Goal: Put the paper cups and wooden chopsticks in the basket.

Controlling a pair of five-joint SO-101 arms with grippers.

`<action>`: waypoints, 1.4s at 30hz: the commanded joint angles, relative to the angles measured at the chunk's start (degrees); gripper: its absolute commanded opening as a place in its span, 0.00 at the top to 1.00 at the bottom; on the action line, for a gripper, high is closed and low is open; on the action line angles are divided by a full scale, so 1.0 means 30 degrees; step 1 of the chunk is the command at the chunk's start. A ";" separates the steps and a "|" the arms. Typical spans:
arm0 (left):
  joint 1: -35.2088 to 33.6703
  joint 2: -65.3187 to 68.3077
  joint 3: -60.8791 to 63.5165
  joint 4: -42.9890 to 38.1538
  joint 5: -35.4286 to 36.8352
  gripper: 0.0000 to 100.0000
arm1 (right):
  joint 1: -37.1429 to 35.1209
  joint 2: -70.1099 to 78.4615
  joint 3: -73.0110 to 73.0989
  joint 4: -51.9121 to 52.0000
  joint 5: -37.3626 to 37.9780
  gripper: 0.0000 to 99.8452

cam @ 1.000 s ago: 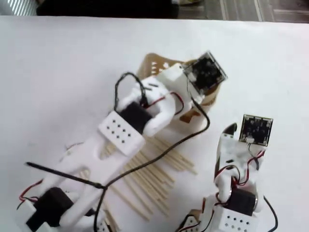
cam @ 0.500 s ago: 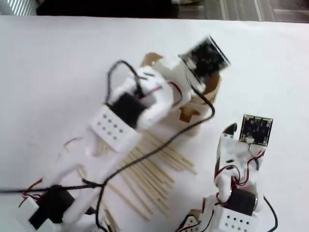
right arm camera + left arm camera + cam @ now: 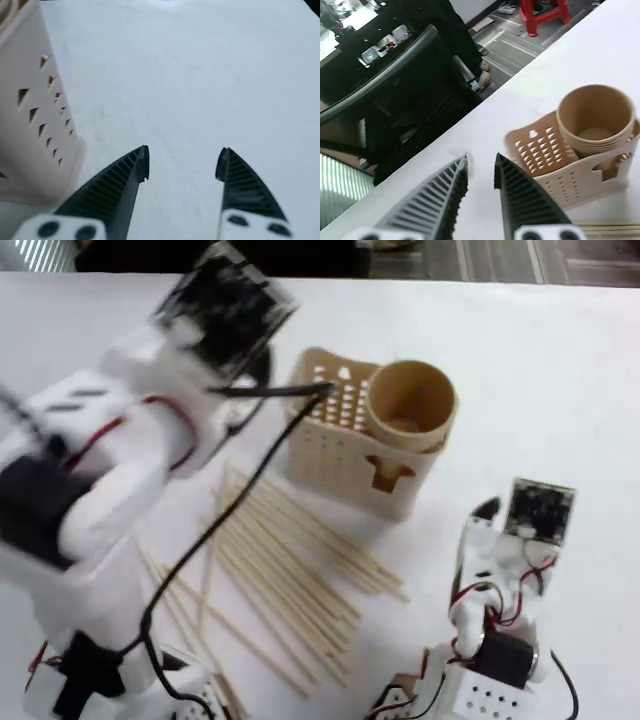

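Several cups [image 3: 410,405] are nested in the basket [image 3: 340,455], so the chopsticks [image 3: 290,560], strewn on the table [image 3: 530,360] beside it, are judged next: the left gripper [image 3: 480,172], narrowly parted and empty, must be lowered onto them, the right gripper [image 3: 182,162] being spread wide, empty.

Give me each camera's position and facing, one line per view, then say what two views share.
High view: fixed above the table, looking down on basket, paper cups, chopsticks; left arm and right arm show.
Left wrist view: high on the left arm, facing the basket and floor beyond; left gripper narrowly open.
Right wrist view: low over the table, facing along the basket's wall; right gripper open.
Shared: high and left wrist views both show the paper cups in the basket.
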 commanded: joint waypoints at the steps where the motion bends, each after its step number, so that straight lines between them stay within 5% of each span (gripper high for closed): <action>1: -0.3062 -0.1480 0.0029 0.0410 -0.0322 0.89 | 0.1656 -0.0190 -0.2139 0.0337 0.0029 0.78; 7: -0.6227 -0.5670 0.5216 0.0322 -0.0527 0.90 | 0.0132 -0.0190 -0.5597 0.2711 0.1055 0.78; 13: -0.8835 -1.1004 1.1927 -0.1055 -0.0498 0.92 | -0.4088 -0.0015 -0.9524 0.5055 0.3341 0.78; 20: -1.1941 -1.6718 2.4674 -0.6037 -0.0352 0.92 | -1.1150 0.0044 -1.2366 0.7956 0.6330 0.85; 26: -1.2850 -2.2110 3.4491 -1.0081 -0.0117 0.92 | -1.4872 0.2886 -1.2366 0.9158 0.6505 0.86; 31: -1.3670 -2.6242 3.8330 -1.0784 0.1963 0.92 | -1.7158 0.7810 -1.2484 0.9656 0.6447 0.87; 42: -1.4022 -3.0374 4.3604 -1.2366 0.2110 0.92 | -2.1055 1.6425 -1.2689 0.8454 0.6066 0.82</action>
